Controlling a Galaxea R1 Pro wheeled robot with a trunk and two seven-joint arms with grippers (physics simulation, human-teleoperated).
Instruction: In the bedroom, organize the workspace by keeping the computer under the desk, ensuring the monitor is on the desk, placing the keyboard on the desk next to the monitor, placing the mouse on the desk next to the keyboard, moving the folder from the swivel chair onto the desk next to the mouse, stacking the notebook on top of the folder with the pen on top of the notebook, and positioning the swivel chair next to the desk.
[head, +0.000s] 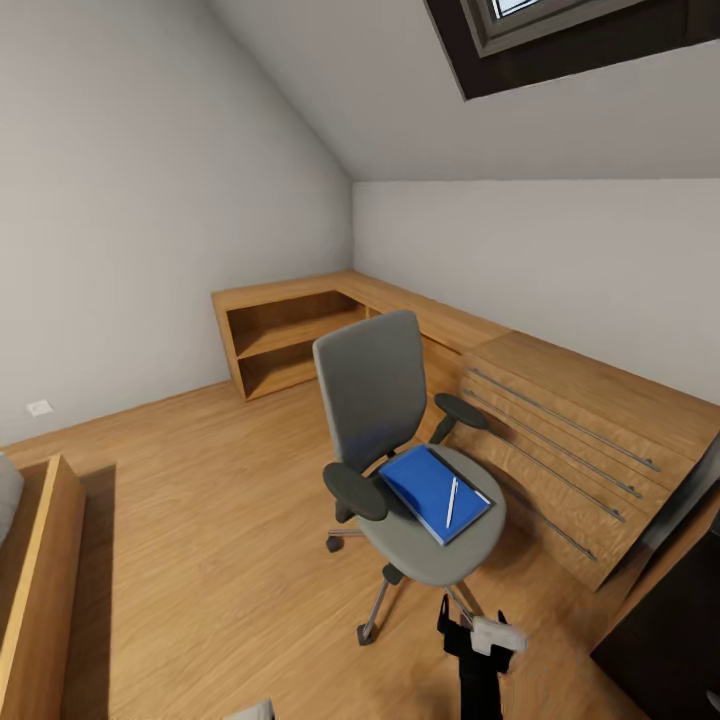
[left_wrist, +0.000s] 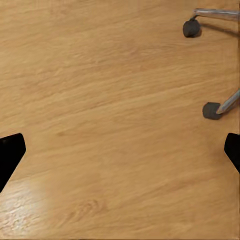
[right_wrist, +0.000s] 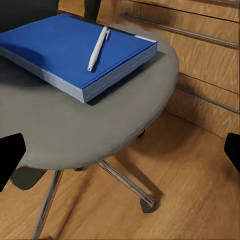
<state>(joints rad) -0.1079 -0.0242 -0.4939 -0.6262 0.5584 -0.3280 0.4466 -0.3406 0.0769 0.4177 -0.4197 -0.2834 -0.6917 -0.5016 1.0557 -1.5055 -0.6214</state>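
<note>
The grey swivel chair stands mid-room on the wooden floor, its seat facing me. A blue folder lies flat on the seat, with a pale pen resting on top of it. In the right wrist view the folder and pen are close ahead. My right gripper hangs low in front of the seat's edge, and its view shows it open and empty. My left gripper is open over bare floor, beside two chair casters.
A light wooden drawer chest stands right behind the chair, joined to a low corner shelf unit. A wooden bed frame lines the left edge. A black furniture face fills the lower right corner. Open floor lies left of the chair.
</note>
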